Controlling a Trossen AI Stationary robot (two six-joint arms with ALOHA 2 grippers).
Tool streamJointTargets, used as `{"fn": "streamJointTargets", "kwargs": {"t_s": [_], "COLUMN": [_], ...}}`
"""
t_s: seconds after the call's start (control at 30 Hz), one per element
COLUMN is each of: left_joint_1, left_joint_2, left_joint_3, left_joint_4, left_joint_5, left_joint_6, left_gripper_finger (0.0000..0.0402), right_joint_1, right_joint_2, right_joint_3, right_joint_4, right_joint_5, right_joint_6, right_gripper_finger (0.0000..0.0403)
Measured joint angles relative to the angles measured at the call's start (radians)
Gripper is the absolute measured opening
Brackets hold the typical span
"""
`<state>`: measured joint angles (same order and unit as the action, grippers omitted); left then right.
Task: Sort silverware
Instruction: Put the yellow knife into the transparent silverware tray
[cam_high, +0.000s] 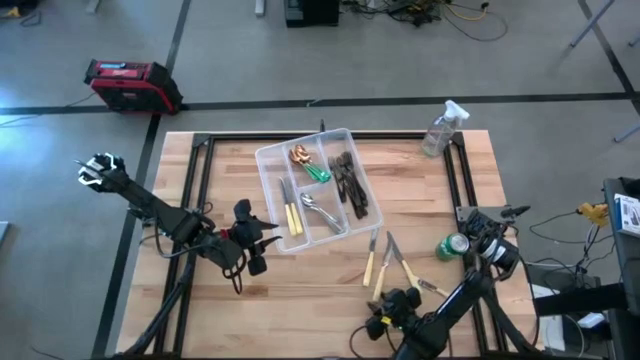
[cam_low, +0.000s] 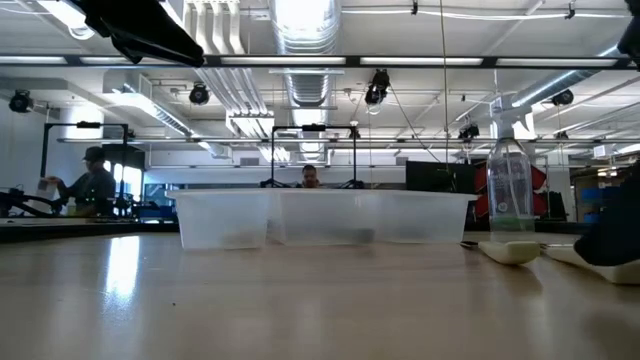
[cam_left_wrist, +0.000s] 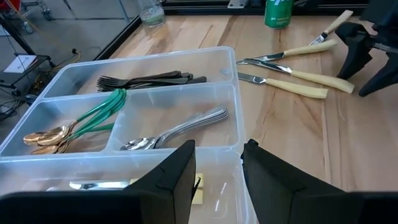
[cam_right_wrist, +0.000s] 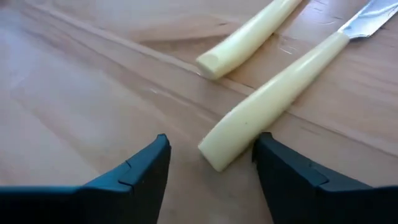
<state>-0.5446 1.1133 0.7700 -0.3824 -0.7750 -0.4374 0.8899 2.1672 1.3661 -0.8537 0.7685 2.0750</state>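
Outside, four cream-handled knives (cam_high: 385, 262) lie beside the tray (cam_high: 268, 160).

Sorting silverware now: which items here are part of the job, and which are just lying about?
Job:
tray
dark forks
gold spoons
silver spoons
loose cream-handled knives
right end effector, open around one handle

Lying about:
green can
spray bottle

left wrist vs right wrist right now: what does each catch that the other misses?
Left wrist only: the tray with dark forks, gold spoons, silver spoons, plus the green can and the left gripper, open over the tray's near compartment.
Right wrist only: a close look at the right gripper, open around one knife handle's end.
Both: cream-handled knives lying on the table.
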Motion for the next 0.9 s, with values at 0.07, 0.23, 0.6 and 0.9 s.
{"fn": "streamJointTargets", "kwargs": {"t_s": [0.07,0.23,0.6,0.9], "left_joint_1": [0.0,0.0,-0.002,-0.002], "left_joint_2": [0.0,0.0,0.0,0.0], "left_joint_3": [0.0,0.0,0.0,0.0], "left_joint_4": [0.0,0.001,-0.001,-0.01], "left_joint_5": [0.0,0.0,0.0,0.0], "left_joint_6": [0.0,-0.002,-0.01,-0.007], "left_gripper_finger": [0.0119,0.0119,0.0119,0.0119], "right_joint_1": [-0.01,-0.049,-0.075,-0.038], "right_joint_2": [0.012,0.033,0.043,0.03], "right_joint_3": [0.012,0.012,0.006,0.004], "right_joint_4": [-0.025,-0.115,-0.306,-0.323], "right_joint_5": [-0.006,-0.014,-0.092,-0.158], "right_joint_6": [0.023,0.019,-0.045,-0.031], "right_gripper_finger": [0.0229,0.0215,0.0115,0.0025]}}
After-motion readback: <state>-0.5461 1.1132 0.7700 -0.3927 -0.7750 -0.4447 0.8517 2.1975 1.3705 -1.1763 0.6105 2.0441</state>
